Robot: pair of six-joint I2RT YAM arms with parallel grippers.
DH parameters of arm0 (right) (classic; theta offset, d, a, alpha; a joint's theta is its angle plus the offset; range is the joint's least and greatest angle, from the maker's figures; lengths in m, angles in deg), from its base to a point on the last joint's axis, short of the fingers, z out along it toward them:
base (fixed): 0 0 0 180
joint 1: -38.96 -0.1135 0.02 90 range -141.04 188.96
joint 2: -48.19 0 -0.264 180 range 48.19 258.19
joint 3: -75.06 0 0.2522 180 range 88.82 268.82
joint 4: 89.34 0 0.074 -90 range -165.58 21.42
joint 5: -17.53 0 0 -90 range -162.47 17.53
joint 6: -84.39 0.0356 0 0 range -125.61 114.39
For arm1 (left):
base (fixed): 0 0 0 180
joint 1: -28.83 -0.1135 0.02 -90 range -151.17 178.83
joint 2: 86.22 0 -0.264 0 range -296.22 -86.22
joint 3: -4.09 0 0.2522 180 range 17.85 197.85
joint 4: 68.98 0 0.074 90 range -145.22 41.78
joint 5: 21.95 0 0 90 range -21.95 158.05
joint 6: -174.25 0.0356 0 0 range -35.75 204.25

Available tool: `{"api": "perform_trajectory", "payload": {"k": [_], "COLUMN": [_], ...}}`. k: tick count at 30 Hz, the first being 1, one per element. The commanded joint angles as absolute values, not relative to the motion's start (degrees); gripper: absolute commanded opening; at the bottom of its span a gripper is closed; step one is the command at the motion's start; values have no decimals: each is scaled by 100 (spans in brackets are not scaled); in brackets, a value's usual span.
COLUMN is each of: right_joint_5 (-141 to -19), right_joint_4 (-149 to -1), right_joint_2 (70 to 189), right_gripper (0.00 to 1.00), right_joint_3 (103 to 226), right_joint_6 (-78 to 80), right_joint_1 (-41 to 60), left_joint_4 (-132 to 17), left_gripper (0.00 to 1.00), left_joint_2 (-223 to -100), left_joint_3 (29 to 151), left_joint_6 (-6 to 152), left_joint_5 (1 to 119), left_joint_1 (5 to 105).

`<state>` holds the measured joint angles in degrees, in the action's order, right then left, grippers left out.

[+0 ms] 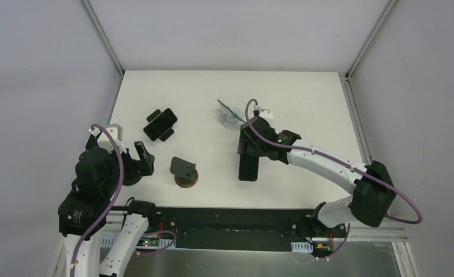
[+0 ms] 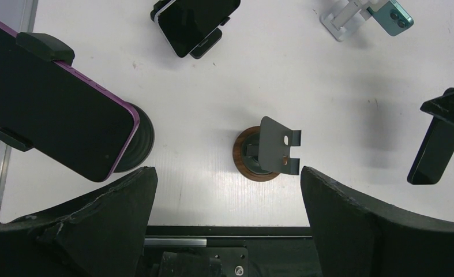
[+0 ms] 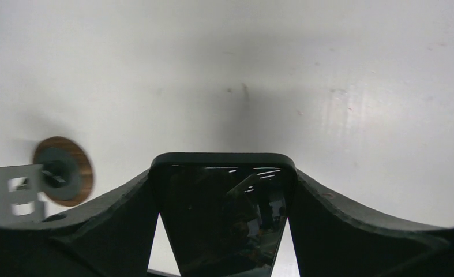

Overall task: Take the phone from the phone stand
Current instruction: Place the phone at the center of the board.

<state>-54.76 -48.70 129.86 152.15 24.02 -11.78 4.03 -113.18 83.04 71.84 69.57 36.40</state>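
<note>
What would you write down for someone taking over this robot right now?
Left claw: open, empty, above the table near the empty stand.
Right claw: shut on the black phone, held to the right of that stand.
Done: the phone is off the stand.
To do: lay it on the table and let go; whether it touches the table already, I cannot tell.

Left arm (image 1: 92, 179) folded near base, left gripper (image 1: 143, 156) spread wide, nothing gripped. Right arm (image 1: 328, 164) extended forward-left, right gripper (image 3: 221, 173) clamped on phone (image 1: 248, 170).
</note>
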Motion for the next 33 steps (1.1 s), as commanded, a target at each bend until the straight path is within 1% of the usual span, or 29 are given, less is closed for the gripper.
{"api": "perform_trajectory", "payload": {"k": [1,5,9,14,17,22,33], "right_joint_5": [-4546,-4373,-4176,-3973,-3905,-4004,-3990], "right_joint_4": [-4832,-5213,-5580,-5935,-6024,-6256,-6285], "right_joint_2": [12629,12567,12753,13168,13399,13787,14355], "right_gripper": [44,44,45,45,45,46,50], "right_joint_3": [14846,14428,14160,14133,14140,14060,14127], "right_joint_6": [2124,2081,2006,1777,1760,1802,1945], "right_joint_1": [-1154,-1143,-1137,-1131,-1138,-1111,-1098], "left_joint_4": [288,286,288,288,288,292,288], "left_gripper": [100,100,100,100,97,97,96], "left_joint_2": [-11369,-11392,-11383,-11383,-11422,-11461,-11444], "left_joint_3": [8362,8346,8334,8273,8276,8328,8263], "left_joint_6": [7301,7299,7297,7298,7300,7325,7335], "left_joint_5": [6867,6841,6854,6845,6816,6877,6902], "left_joint_1": [3683,3683,3683,3683,3683,3683,3683]}}
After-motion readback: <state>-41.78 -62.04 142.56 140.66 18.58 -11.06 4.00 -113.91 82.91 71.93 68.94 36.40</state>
